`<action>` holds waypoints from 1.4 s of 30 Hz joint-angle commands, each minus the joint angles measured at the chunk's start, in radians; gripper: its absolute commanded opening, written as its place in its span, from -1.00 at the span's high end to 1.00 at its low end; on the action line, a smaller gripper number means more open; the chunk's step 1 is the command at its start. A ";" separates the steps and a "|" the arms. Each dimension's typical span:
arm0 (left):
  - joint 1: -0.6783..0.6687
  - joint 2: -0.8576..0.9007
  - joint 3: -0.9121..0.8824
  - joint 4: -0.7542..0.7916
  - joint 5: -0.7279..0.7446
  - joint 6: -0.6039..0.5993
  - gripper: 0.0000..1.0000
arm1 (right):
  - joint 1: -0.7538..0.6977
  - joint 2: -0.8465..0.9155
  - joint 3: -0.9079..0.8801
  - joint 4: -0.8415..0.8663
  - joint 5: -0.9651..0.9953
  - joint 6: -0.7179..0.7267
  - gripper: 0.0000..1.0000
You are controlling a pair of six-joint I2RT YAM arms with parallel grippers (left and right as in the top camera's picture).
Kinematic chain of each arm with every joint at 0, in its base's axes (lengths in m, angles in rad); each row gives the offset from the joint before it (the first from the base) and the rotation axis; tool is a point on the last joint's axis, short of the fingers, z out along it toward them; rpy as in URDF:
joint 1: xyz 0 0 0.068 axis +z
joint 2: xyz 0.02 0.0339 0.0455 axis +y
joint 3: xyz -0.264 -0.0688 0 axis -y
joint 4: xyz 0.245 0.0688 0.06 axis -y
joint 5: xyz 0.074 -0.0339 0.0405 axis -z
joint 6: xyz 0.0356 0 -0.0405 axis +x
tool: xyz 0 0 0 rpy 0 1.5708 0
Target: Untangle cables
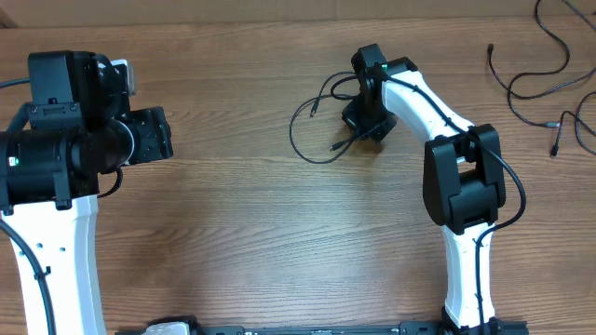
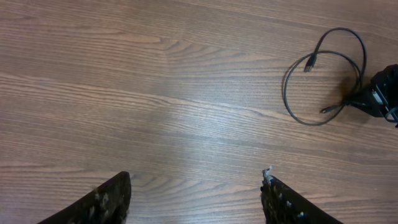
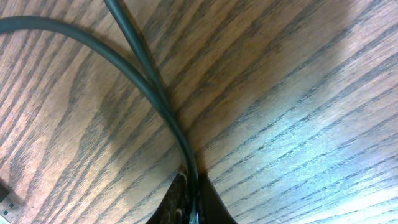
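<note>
Right gripper (image 3: 189, 208) pinches looped cable (image 3: 129, 37) at far centre, left gripper (image 2: 196, 199) hangs with fingers spread; next move likely draws the loop apart.

words: none I can read | numbers: none | brand marks or signs: none | cables (image 3: 134, 43): plain black, no tag or print to read | bench (image 1: 233, 233): just wood grain, no sticker or letters to read
</note>
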 commanded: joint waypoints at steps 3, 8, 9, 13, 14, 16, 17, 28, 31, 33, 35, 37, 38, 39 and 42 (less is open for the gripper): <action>-0.005 -0.001 0.013 -0.009 0.000 0.015 -0.33 | 0.009 0.071 -0.008 -0.015 0.034 -0.022 0.92; -0.005 -0.001 0.013 -0.012 -0.002 0.023 -0.33 | 0.031 0.045 0.041 -0.030 0.046 -0.131 0.92; -0.005 -0.001 0.013 -0.011 -0.003 0.023 -0.34 | 0.037 0.033 0.069 -0.055 0.076 -0.135 0.92; -0.005 -0.001 0.013 -0.005 -0.003 0.022 -0.33 | 0.051 -0.019 0.221 -0.154 0.172 -0.158 0.92; -0.005 -0.001 0.013 -0.001 -0.003 0.023 -0.33 | 0.053 -0.029 0.264 -0.171 0.177 -0.173 0.92; -0.005 -0.001 0.013 0.007 -0.003 0.022 -0.33 | 0.052 -0.050 0.359 -0.202 0.183 -0.200 0.92; -0.005 -0.001 0.013 0.009 -0.003 0.022 -0.32 | 0.052 -0.060 0.407 -0.221 0.191 -0.204 0.92; -0.005 -0.001 0.013 0.007 -0.003 0.022 -0.33 | -0.032 -0.125 0.739 -0.424 0.265 -0.270 0.92; -0.005 -0.001 0.013 0.005 -0.003 0.023 -0.32 | -0.101 -0.144 0.763 -0.463 0.279 -0.294 0.92; -0.005 -0.001 0.013 0.004 -0.003 0.027 -0.32 | -0.179 -0.163 0.772 -0.504 0.283 -0.311 0.92; -0.005 -0.001 0.013 0.005 -0.003 0.034 -0.33 | -0.252 -0.185 0.774 -0.531 0.283 -0.341 0.92; -0.005 -0.001 0.013 0.009 -0.003 0.034 -0.33 | -0.323 -0.218 0.776 -0.558 0.282 -0.357 0.92; -0.005 -0.001 0.013 0.011 -0.003 0.034 -0.33 | -0.351 -0.236 0.783 -0.571 0.282 -0.373 0.92; -0.005 -0.001 0.013 0.013 -0.003 0.034 -0.33 | -0.377 -0.258 0.794 -0.583 0.282 -0.390 0.92; -0.005 -0.001 0.013 0.023 -0.003 0.034 -0.33 | -0.439 -0.349 0.850 -0.605 0.282 -0.460 0.92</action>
